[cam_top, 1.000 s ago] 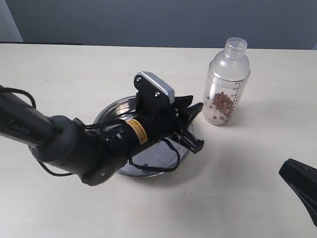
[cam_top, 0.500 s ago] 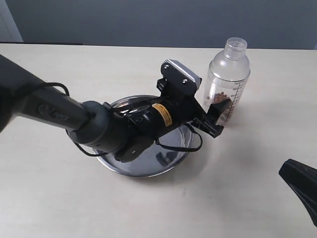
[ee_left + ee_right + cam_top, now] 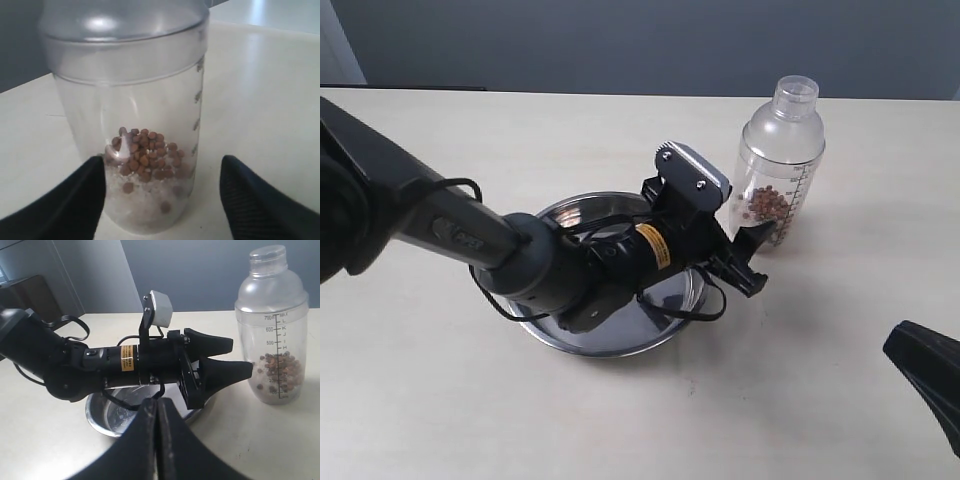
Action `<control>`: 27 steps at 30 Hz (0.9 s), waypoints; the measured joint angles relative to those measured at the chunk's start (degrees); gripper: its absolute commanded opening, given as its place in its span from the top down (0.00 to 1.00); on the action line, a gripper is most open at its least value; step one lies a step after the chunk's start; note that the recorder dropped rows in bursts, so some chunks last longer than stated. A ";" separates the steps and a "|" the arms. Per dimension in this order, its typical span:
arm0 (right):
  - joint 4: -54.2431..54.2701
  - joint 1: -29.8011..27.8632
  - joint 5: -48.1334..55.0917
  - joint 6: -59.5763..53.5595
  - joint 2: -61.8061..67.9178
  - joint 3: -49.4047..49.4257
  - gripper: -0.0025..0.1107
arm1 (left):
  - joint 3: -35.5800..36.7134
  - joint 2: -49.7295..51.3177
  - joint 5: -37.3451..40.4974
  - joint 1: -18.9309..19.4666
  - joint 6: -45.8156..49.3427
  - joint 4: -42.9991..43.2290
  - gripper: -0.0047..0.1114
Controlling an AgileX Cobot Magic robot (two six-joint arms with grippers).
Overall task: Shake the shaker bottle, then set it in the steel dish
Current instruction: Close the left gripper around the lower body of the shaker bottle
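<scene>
Pale table [image 3: 420, 420] carries the bottle [image 3: 780, 165] upright with brown and white bits [image 3: 145, 160] at its bottom, just beside the dish [image 3: 610, 352] under the left arm [image 3: 520, 265]; left gripper [image 3: 752, 255] spread wide, flanking the bottle's base; right gripper [image 3: 156, 407] pressed closed, well apart.

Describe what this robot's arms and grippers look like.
Both are matte black. The left arm is a rounded tube with loose black cables, a yellow label and a silver camera box. The left gripper is tapered and wedge-like. The right gripper looks smooth, black and tapering.
</scene>
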 measured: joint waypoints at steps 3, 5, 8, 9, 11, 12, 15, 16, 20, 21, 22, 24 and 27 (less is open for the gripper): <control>0.00 0.00 0.00 0.00 0.00 0.00 0.99 | 0.00 0.00 0.44 0.12 0.00 2.06 0.53; 0.00 0.00 0.00 0.00 0.00 0.00 0.99 | 0.00 0.00 0.58 0.12 0.00 2.64 0.53; 0.00 0.00 0.00 0.00 0.00 0.00 0.99 | 0.00 0.00 0.70 0.12 -0.24 3.16 0.43; 0.00 0.00 0.00 0.00 0.00 0.00 0.99 | 0.00 0.00 0.85 0.12 -0.23 2.37 0.36; 0.00 0.00 0.00 0.00 0.00 0.00 0.99 | 0.00 0.00 1.45 0.12 -0.23 -0.28 0.22; 0.00 0.00 0.00 0.00 0.00 0.00 0.99 | 0.00 0.00 1.80 0.12 -0.23 -2.39 0.18; 0.00 0.00 0.00 0.00 0.00 0.00 0.99 | -0.50 0.00 2.55 0.12 -0.35 -8.30 0.11; 0.00 0.00 0.00 0.00 0.00 0.00 0.99 | -0.84 0.00 2.77 0.12 -0.35 -9.85 0.11; 0.00 0.00 0.00 0.00 0.00 0.00 0.99 | -3.51 0.11 5.73 0.12 -0.46 -11.05 0.11; 0.00 0.00 0.00 0.00 0.00 0.00 0.99 | -4.21 0.11 6.73 0.12 -0.46 -10.69 0.11; 0.00 0.00 0.00 0.00 0.00 0.00 0.99 | -4.69 0.11 7.57 0.12 -0.46 -10.31 0.11; 0.00 0.00 0.00 0.00 0.00 0.00 0.99 | -5.56 0.32 8.66 0.12 -0.46 -9.49 0.11; 0.00 0.00 0.00 0.00 0.00 0.00 0.99 | -6.40 1.52 8.90 0.12 -0.58 -8.93 0.11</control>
